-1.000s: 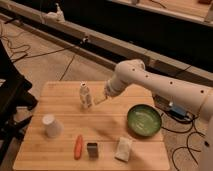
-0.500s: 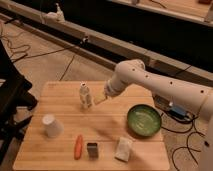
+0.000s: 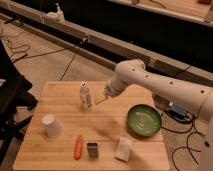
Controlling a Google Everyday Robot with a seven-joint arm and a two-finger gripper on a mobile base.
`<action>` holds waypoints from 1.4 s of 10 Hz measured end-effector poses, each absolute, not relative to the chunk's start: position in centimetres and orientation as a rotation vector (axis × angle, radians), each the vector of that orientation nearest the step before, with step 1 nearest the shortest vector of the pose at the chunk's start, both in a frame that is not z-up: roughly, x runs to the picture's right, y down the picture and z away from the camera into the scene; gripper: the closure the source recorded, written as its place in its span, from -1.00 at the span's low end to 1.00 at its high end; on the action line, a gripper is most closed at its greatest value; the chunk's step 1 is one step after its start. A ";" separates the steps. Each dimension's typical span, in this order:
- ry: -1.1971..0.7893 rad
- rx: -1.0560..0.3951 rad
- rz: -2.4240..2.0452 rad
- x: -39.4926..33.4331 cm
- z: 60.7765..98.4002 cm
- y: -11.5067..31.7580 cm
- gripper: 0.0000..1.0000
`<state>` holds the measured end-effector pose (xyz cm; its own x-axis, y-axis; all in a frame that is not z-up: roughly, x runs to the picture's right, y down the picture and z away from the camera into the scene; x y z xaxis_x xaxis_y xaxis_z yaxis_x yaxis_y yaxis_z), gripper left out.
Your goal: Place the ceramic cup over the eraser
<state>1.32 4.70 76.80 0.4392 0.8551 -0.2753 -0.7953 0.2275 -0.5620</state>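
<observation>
Camera view, arm (image 3: 150, 82) bent low, pincer (image 3: 101, 99) beside small bottle (image 3: 85, 96)

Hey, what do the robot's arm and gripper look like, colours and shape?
The arm is smooth and white-cream, built of thick rounded tube sections with a bulbous joint, and small dark dots run along its shell. The gripper is a small pale piece at its tip, beside the small bottle, over the wooden table.
</observation>
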 end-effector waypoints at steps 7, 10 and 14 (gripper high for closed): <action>-0.302 -0.735 0.923 -6.7 72.4 2.8 -0.44; -0.383 -0.737 0.759 -11.4 70.3 2.4 -0.44; -0.493 -0.700 0.561 -17.5 68.1 1.9 -0.44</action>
